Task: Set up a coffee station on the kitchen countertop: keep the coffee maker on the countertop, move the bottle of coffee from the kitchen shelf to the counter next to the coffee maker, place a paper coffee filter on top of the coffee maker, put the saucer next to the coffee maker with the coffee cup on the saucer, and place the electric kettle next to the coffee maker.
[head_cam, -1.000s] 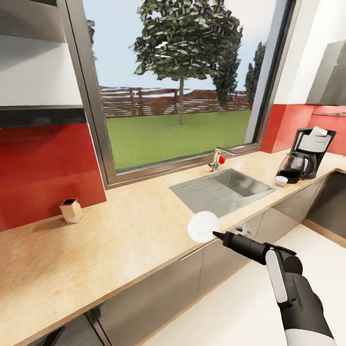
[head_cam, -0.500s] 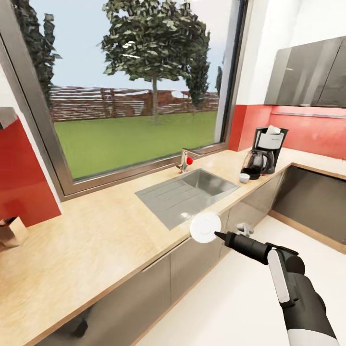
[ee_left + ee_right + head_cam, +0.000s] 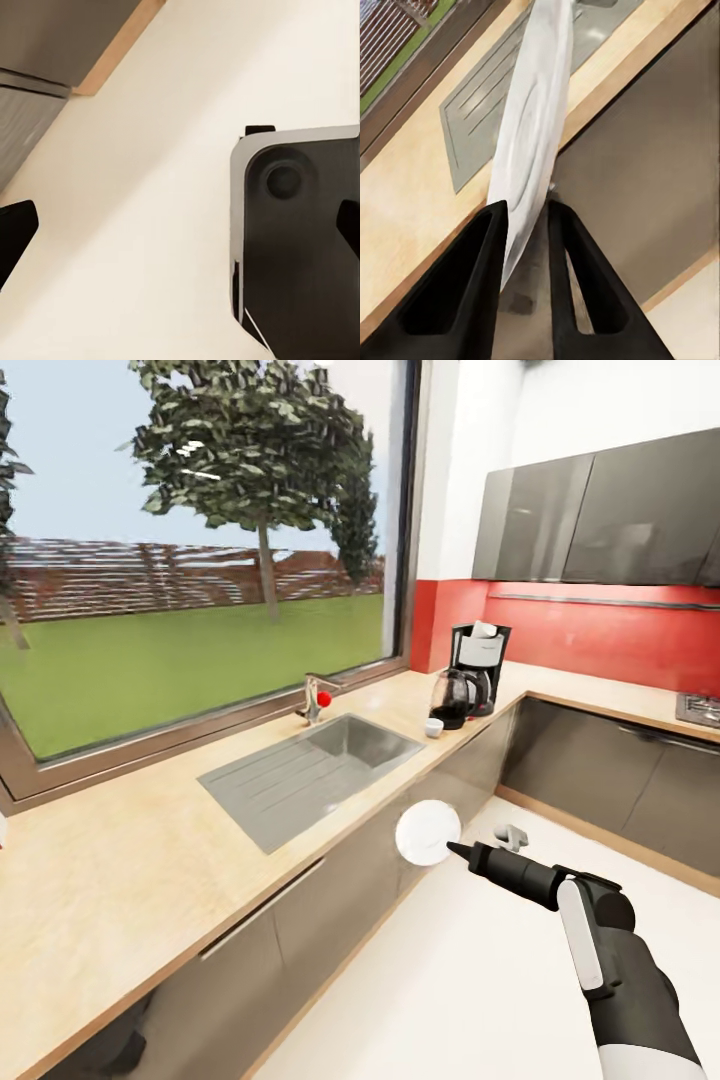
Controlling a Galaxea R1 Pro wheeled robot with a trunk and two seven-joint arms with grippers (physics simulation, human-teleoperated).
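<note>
While the right gripper (image 3: 452, 849) pinches the saucer (image 3: 428, 833) by its rim, this flat white disc hangs upright beside the kitchen countertop (image 3: 150, 860); the left fingers (image 3: 15, 232) seem spread.

Your right arm extends forward; its gripper (image 3: 452, 848) has both fingers (image 3: 472, 285) clamped on the saucer (image 3: 428, 833) rim.

Our head view looks down along the tabletop (image 3: 150, 860) toward the far corner. Our right wrist view looks across at the sink (image 3: 484, 112), shared with the head view (image 3: 310, 770); our left wrist view faces the floor (image 3: 150, 225).
</note>
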